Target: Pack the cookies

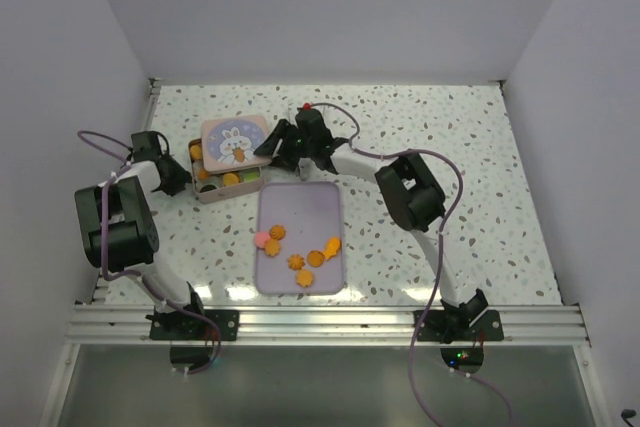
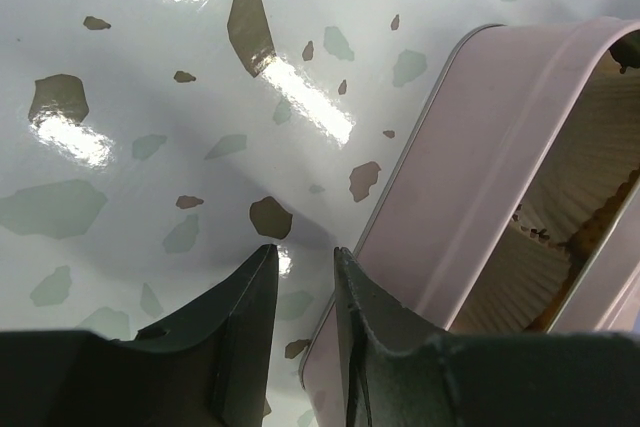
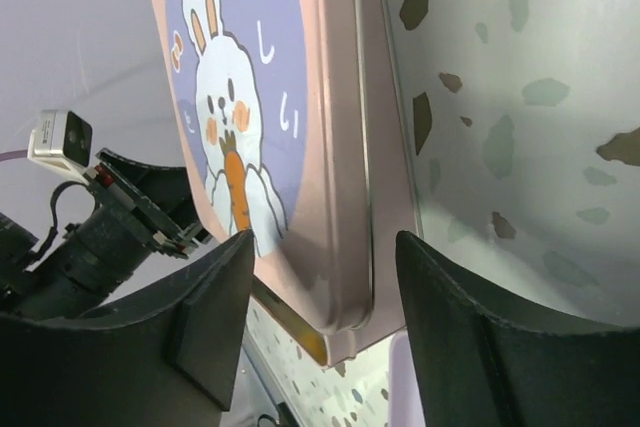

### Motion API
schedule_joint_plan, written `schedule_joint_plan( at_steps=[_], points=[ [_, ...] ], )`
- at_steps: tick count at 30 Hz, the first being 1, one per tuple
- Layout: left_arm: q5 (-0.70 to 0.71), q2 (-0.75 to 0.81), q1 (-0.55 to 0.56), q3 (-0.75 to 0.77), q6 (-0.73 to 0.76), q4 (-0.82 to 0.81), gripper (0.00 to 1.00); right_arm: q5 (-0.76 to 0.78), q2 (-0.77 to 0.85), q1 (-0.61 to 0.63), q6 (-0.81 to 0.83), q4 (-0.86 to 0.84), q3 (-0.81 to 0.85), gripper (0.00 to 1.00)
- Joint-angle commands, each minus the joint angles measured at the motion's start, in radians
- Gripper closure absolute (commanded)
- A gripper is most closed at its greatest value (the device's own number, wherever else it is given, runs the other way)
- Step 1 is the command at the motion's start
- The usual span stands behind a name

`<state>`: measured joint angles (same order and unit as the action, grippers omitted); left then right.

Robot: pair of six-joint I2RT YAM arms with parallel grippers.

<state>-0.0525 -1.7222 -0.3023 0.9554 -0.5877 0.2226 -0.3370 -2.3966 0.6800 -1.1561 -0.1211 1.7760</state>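
Counter [image 1: 480, 167]: speckled, carrying every item below.

Tray [image 1: 300, 202]: lavender, flat, lying just nearward of the right end effector [image 3: 325, 242], toward the arm bases. Contents: seven loose cookies [image 1: 296, 262] on its near half, six orange and one pink [image 1: 261, 239]. The half of the tray closer to that end effector is bare.

Tin [image 2: 470, 167]: pink, square, directly right of the left end effector [image 2: 305, 252], whose right finger [image 2: 365, 347] lies against the outer wall near a corner. Contents: pleated white paper cups. The overhead view shows several pieces along the uncovered left and near edges, orange, yellow-green and one dark.

Lid [image 3: 250, 97]: bunny picture, resting askew over the tin and leaving those edges open. Its right edge runs between the fingers of the right end effector.

Right end effector: fingers spread wide, straddling the lid's edge; contact with the lid cannot be confirmed.

Left end effector: fingers drawn almost together with a slim gap between them, holding nothing.
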Motion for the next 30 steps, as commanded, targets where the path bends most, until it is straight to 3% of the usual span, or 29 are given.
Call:
schedule_joint_plan(
  at_steps=[1,6,18,22,30],
  points=[
    [-0.021,-0.005,0.019,-0.020,-0.011,-0.014,0.66,0.006,-0.024,0.015,0.047,0.087,0.091,0.39],
    [-0.021,-0.004,0.019,-0.023,-0.006,-0.016,0.67,0.003,-0.039,0.021,0.064,0.113,0.111,0.52],
    [-0.020,-0.005,0.019,-0.024,-0.003,-0.022,0.68,-0.057,-0.033,0.033,0.081,0.098,0.069,0.69],
    [-0.017,-0.001,0.019,-0.026,0.000,-0.022,0.68,-0.105,-0.032,0.042,0.075,0.081,0.034,0.69],
    [-0.030,0.010,0.019,-0.032,0.002,-0.032,0.68,-0.175,0.002,0.072,0.039,0.034,-0.067,0.55]
  ],
)
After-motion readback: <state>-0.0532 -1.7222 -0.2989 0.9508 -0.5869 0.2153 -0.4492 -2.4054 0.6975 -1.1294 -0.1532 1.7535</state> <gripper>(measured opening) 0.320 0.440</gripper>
